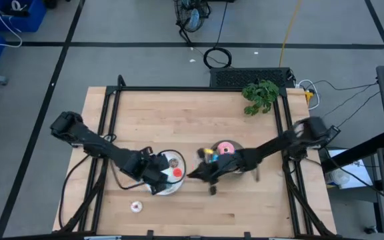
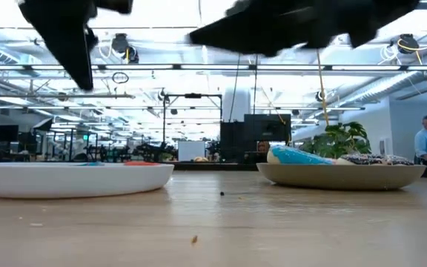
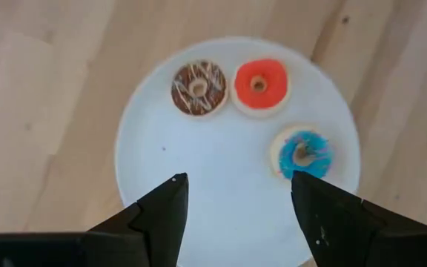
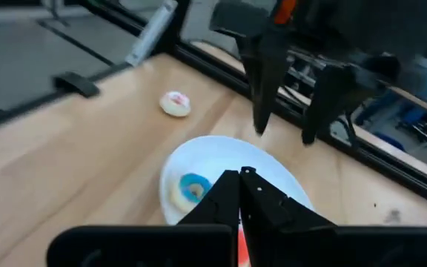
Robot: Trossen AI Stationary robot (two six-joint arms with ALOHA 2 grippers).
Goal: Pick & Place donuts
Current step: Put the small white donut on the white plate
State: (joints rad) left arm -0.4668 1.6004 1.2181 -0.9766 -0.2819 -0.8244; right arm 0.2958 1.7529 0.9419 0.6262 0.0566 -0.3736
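A white plate (image 3: pixel 161 148) holds three mini donuts: brown (image 3: pixel 199 87), red (image 3: pixel 259 85) and blue (image 3: pixel 302 152). My left gripper (image 3: pixel 236 185) hangs open above this plate (image 1: pixel 172 163), touching nothing. My right gripper (image 4: pixel 240 178) is shut and empty, in the air just right of the white plate (image 4: pixel 273 167), between the two plates (image 1: pixel 193 175). The grey plate (image 2: pixel 339 176) carries the larger pink donut (image 1: pixel 225 147), blue donut (image 2: pixel 299 156) and chocolate donut (image 2: pixel 369 158). The white-pink mini donut (image 1: pixel 136 207) lies alone on the table near its near edge (image 4: pixel 175 104).
A green plant (image 1: pixel 260 95) sits at the table's far right corner. Black frame rails (image 1: pixel 105 120) run along the table's left, right and far sides. Bare wood lies between the plates and the far edge. A person (image 2: pixel 426 141) shows far off in the room.
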